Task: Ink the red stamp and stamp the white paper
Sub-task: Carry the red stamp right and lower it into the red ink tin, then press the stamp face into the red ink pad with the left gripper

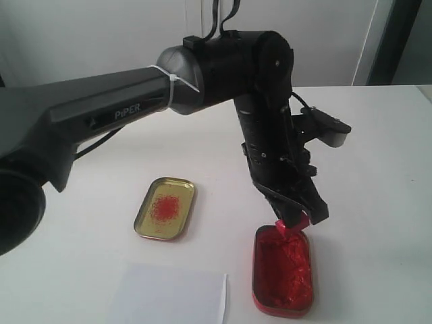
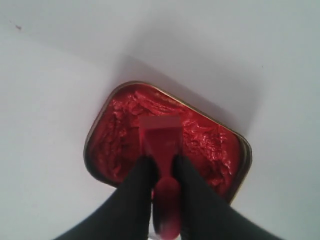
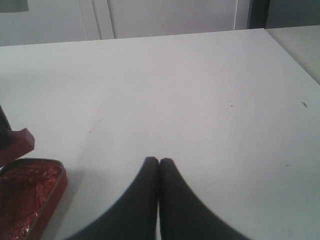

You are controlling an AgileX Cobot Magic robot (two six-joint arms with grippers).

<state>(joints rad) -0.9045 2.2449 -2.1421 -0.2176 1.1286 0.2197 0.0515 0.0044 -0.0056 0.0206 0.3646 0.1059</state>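
We hold the stamp (image 2: 161, 137) by its handle in the left gripper (image 2: 161, 164), base down over the ink tin (image 2: 100, 131); from these views we cannot tell whether the base touches the paste. The right gripper (image 3: 159, 162) is closed on nothing, apart from the tin. The paper (image 1: 169, 297) shows no imprint where visible, so inking appears to be under way and stamping remains.
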